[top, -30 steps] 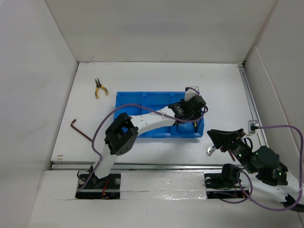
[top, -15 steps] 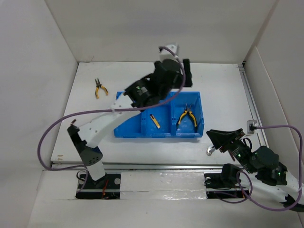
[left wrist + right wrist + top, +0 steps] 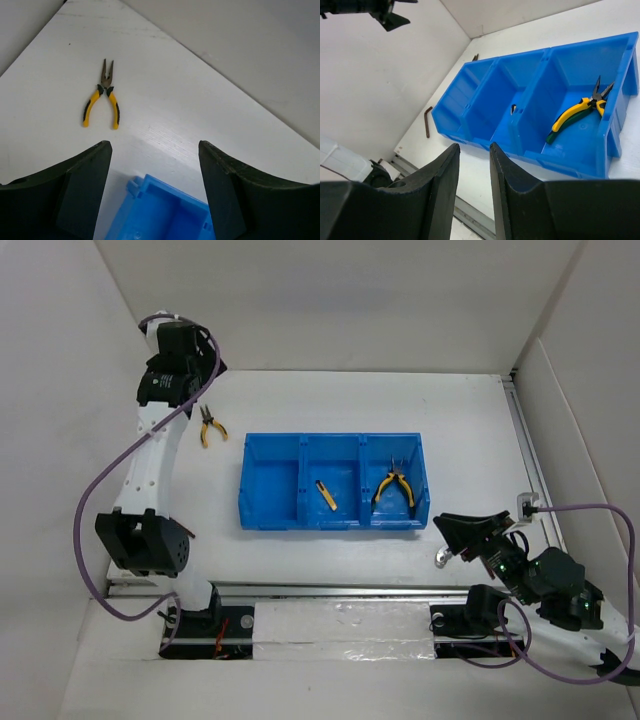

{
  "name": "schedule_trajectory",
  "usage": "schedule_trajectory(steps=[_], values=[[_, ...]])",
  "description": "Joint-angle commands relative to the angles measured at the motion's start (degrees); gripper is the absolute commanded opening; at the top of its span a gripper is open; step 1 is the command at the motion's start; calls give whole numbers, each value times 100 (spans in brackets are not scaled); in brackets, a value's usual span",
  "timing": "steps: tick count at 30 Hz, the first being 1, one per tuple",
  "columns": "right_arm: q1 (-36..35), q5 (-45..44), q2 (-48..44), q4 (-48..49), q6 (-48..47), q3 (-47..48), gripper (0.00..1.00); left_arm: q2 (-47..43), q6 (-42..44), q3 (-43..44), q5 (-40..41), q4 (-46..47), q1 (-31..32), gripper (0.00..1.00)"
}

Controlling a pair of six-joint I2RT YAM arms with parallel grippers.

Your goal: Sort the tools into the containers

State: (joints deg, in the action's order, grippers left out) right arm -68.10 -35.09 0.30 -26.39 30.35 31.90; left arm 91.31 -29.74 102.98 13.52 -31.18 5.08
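Two things already binned: pliers point(image 3: 395, 487) in the right box of the tray point(image 3: 280, 518), stick point(image 3: 326, 495) in the middle. Next pick looks on: left tool point(image 3: 152, 150), jaws apart and empty, hangs near the loose pliers point(image 3: 101, 95) off the tray's far left corner, so it needs to drop and close on them. Right tool point(image 3: 474, 147) idles by the near right corner, slim gap, nothing in it

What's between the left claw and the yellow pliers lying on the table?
Only bare table separates left claw and pliers, shown by the left wrist view.

Bright, even overhead light with faint soft shadows; wrist views slightly soft.
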Motion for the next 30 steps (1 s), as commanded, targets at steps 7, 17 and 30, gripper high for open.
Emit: schedule_trajectory(steps=[7,17,30], values=[[-64,178,-996,301,-161,-61,36,1538,863,108,96,-231,-543,63],[-64,222,-856,310,-152,-52,35,2629,1224,-779,-534,630,-1229,55],[-64,248,-768,319,-152,-52,35,3420,1515,-244,-737,807,-1282,55]])
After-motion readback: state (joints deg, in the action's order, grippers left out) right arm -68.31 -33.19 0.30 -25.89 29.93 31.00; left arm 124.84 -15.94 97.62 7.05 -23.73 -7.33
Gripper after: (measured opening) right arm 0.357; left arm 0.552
